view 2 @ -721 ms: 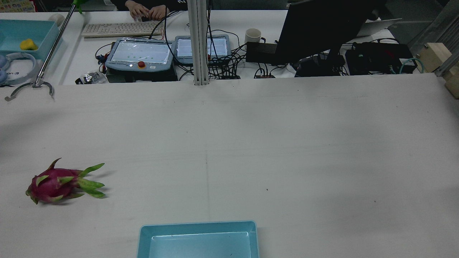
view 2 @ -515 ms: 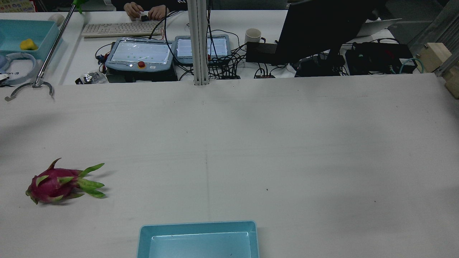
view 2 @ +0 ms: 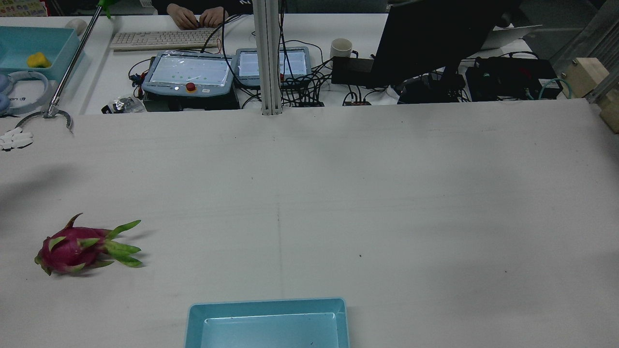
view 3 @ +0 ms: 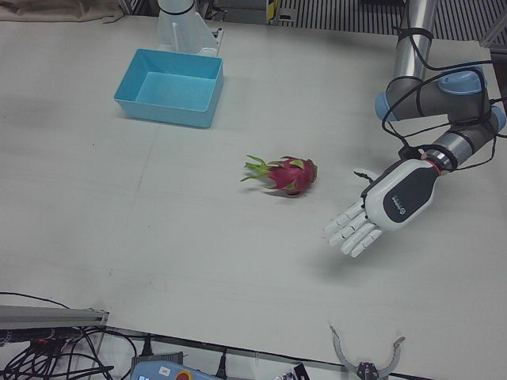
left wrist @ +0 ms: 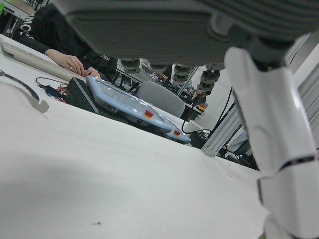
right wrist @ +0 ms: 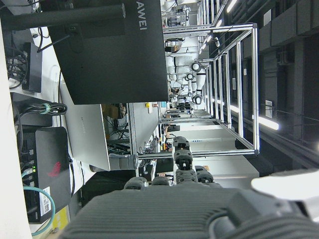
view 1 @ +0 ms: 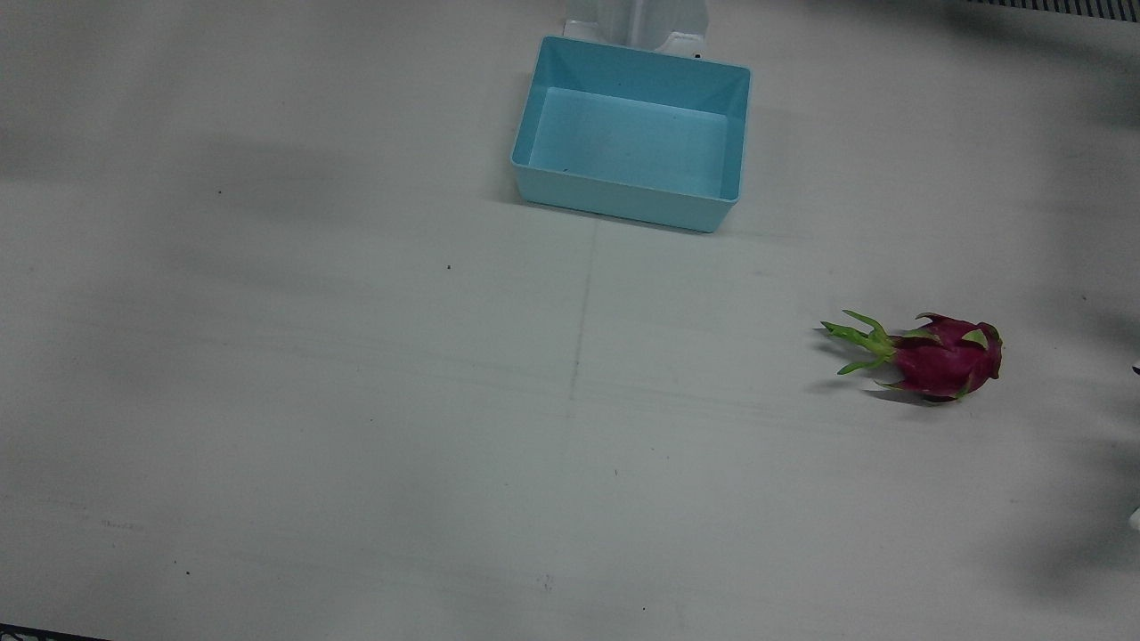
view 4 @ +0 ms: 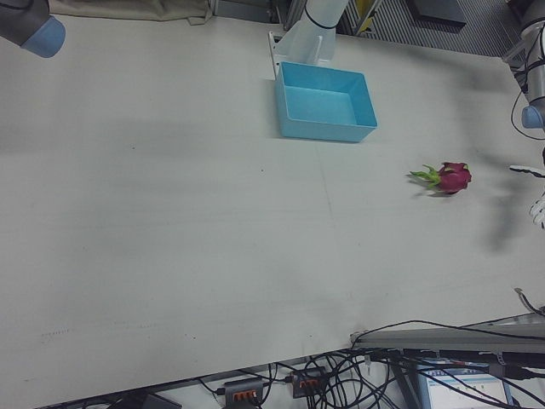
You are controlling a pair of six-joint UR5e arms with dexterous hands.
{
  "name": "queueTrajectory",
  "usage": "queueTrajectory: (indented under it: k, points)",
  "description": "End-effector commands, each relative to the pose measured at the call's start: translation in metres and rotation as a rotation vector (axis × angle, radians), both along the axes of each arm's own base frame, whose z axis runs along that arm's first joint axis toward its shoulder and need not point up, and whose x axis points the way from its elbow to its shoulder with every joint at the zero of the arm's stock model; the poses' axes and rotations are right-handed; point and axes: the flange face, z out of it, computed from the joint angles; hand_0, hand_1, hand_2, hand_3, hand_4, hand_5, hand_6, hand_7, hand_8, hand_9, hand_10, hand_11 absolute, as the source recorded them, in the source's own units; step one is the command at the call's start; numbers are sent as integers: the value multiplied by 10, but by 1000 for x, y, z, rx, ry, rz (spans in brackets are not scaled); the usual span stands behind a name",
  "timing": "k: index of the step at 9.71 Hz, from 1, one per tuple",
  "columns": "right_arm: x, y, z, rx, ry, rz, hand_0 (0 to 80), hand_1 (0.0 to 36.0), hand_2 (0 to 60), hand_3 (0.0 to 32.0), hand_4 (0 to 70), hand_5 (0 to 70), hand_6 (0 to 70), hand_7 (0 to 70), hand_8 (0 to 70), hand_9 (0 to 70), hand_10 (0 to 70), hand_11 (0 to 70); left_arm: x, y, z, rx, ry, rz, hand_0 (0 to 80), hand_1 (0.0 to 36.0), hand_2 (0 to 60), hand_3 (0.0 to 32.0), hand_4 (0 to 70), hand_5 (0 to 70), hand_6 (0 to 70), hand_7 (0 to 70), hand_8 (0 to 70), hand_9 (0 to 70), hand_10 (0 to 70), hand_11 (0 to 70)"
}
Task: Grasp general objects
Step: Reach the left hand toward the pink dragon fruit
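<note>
A magenta dragon fruit [view 1: 935,361] with green scales lies on its side on the white table, on my left arm's half; it also shows in the rear view [view 2: 77,249], the left-front view [view 3: 289,174] and the right-front view [view 4: 453,177]. My left hand [view 3: 388,206] hovers open above the table beside the fruit, on its outer side and apart from it, fingers spread toward the operators' edge. Its fingertips [view 2: 14,139] just enter the rear view at the left edge. My right hand [right wrist: 174,214] shows only in its own view, holding nothing, fingers extended.
An empty light blue bin [view 1: 623,200] stands near the robot's edge at mid-table [view 2: 266,304]. A metal grabber tool [view 2: 43,118] lies at the table's far left edge. Teach pendants [view 2: 188,72], cables and a monitor [view 2: 435,38] sit on the desk beyond.
My left hand's white fingertips have come into the rear view at the left edge, over the table. The dragon fruit and the bin have not moved.
</note>
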Motion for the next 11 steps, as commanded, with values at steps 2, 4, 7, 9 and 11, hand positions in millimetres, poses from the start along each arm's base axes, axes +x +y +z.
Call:
queueTrajectory:
  k: [2,4,7,9,11]
  points:
    - [0,0,1,-3,0,1,0,0,0,0,0,0,0,0,0,0,0,0,55,21,5,0,-48,89,800,354,109,46,0,69,0,116,0,9,0,39]
    - [0,0,1,-3,0,0,0,0,0,0,0,0,0,0,0,0,0,0,57,22,4,2,-50,91,800,358,109,50,0,69,0,116,0,9,0,32]
    - [0,0,1,-1,0,0,0,0,0,0,0,0,0,0,0,0,0,0,109,33,-16,0,-54,151,800,360,130,38,0,83,0,125,0,11,0,33]
    - [0,0,1,-1,0,0,0,0,0,0,0,0,0,0,0,0,0,0,112,32,-25,5,-46,144,800,360,120,50,0,83,0,126,0,11,0,31]
    - [0,0,1,-1,-2,0,0,0,0,0,0,0,0,0,0,0,0,0,113,33,-26,16,-75,136,800,357,118,46,0,80,0,123,0,10,0,31]
